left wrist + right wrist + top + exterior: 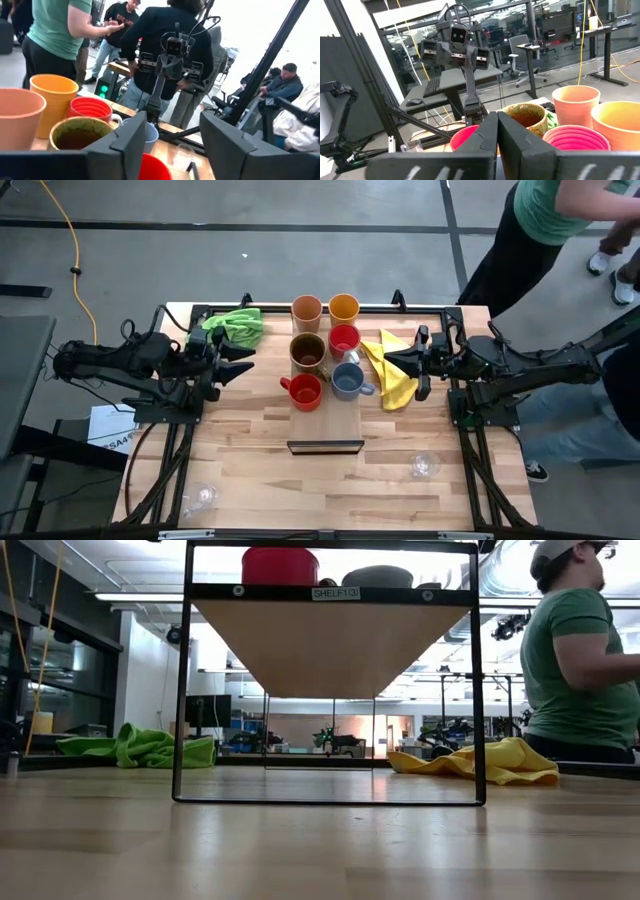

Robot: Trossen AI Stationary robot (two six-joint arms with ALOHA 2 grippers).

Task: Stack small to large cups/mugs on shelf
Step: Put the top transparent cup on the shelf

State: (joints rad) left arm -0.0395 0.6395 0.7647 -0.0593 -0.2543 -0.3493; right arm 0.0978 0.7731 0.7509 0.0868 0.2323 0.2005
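- Currently six of the cups sit on the shelf (340, 425), in three pairs running from its far end: peach tumbler (307, 309) with orange tumbler (343, 307), brown mug (307, 350) with a red mug (343, 339), then a second red mug (303, 391) with the grey-blue mug (347, 381). None is nested in another, so by my reading the stacking has not started.
- Two small clear glasses are off the shelf, on the surface (250, 480) near its front edge: one (204, 496) toward the left corner, one (425, 465) toward the right. As the smallest pieces they would likely go in last or on top.
- Left gripper (246, 360) hovers just left of the shelf, level with the brown mug, fingers parted and holding nothing. The left wrist view looks between the fingers at the mugs, which suggests it is lining up for a pick.
- Right gripper (390, 360) hovers just right of the shelf, fingers pressed together and empty, over the yellow cloth (392, 375). It appears to be waiting.
- Green cloth (235, 326) lies at the far left, clear of the shelf.
- A person in a green shirt (580, 660) stands beyond the surface.
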